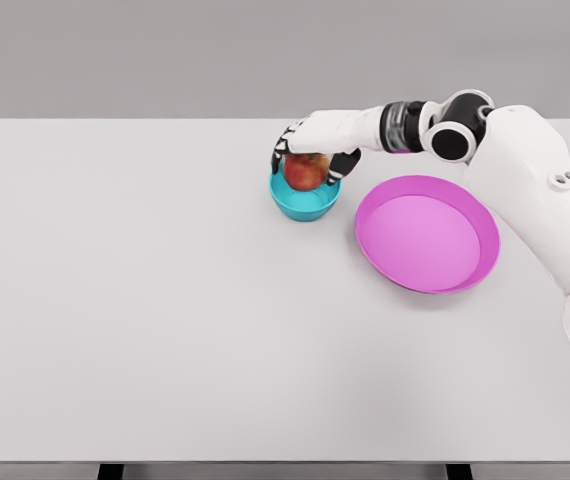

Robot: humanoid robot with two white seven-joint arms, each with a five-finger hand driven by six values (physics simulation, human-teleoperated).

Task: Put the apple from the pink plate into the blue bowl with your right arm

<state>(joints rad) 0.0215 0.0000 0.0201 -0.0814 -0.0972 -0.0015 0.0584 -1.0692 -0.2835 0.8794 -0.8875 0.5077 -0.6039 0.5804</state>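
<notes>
A red apple (pixel 307 171) sits just above the rim of the blue bowl (pixel 304 203) near the table's middle back. My right hand (pixel 310 160) reaches in from the right and is curled over the apple, fingers wrapped around both its sides. To the right lies the pink plate (pixel 427 234) with nothing on it. The bottom of the apple is hidden by the bowl's rim, so I cannot tell whether it rests inside. No left arm shows.
The white table (pixel 145 300) stretches wide to the left and front of the bowl. My right forearm (pixel 395 125) passes over the table just behind the pink plate.
</notes>
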